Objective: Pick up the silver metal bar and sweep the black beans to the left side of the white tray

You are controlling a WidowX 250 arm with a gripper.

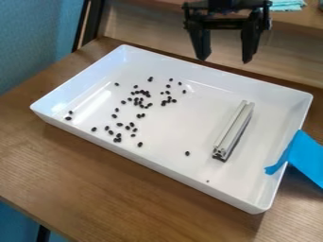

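At the top of the camera view, the black gripper (pixel 225 57) hangs above the far edge of a white tray (pixel 170 163), its two fingers spread apart with nothing between them. Many small black beans (pixel 140 101) lie scattered over the left and middle parts of the tray floor. A silver metal bar (pixel 234 130) with a slotted end rests at a slant in the right half of the tray, below the gripper and apart from it. One bean (pixel 187 153) lies by itself left of the bar's near end.
Blue tape (pixel 299 153) runs over the tray's right wall onto the wooden table (pixel 126 189). The tray's raised walls surround the beans and bar. Behind stands a pale wooden surface (pixel 151 28) with a light teal cloth (pixel 287 5) at the top right.
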